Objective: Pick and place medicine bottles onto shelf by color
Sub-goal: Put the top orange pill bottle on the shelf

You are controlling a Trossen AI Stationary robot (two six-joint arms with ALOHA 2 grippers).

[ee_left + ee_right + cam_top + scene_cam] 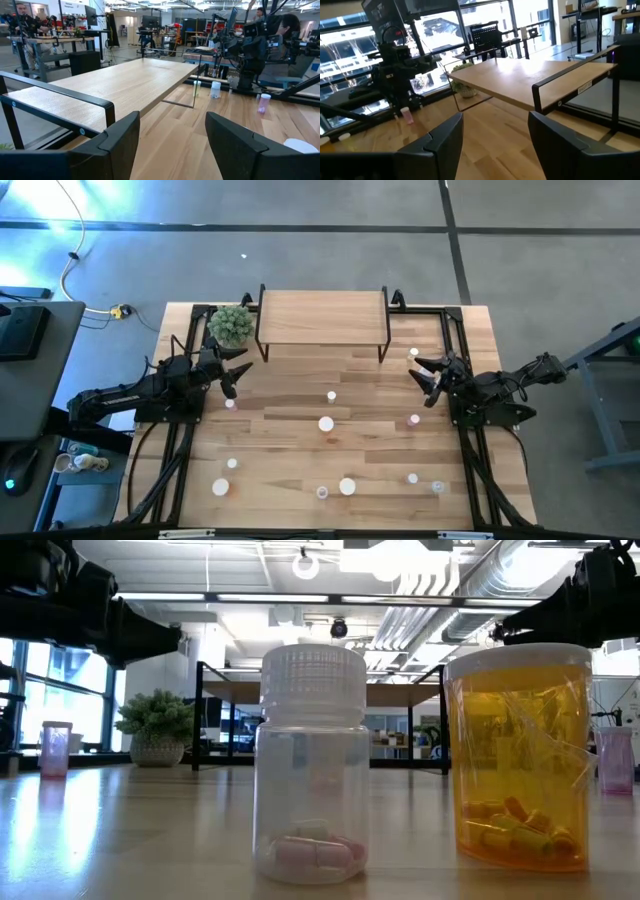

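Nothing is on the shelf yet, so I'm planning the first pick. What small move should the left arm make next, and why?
Probably lower the left gripper onto the pink bottle just beside it: its fingers stand open and empty, that bottle looks nearest, and the shelf top is bare.

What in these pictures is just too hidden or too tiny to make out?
- High view: the medicine bottles are small dots; their tints are mostly unreadable.
- Low view: a clear bottle covers the middle of the shelf.
- Left wrist view: the white cap is cut by the edge.
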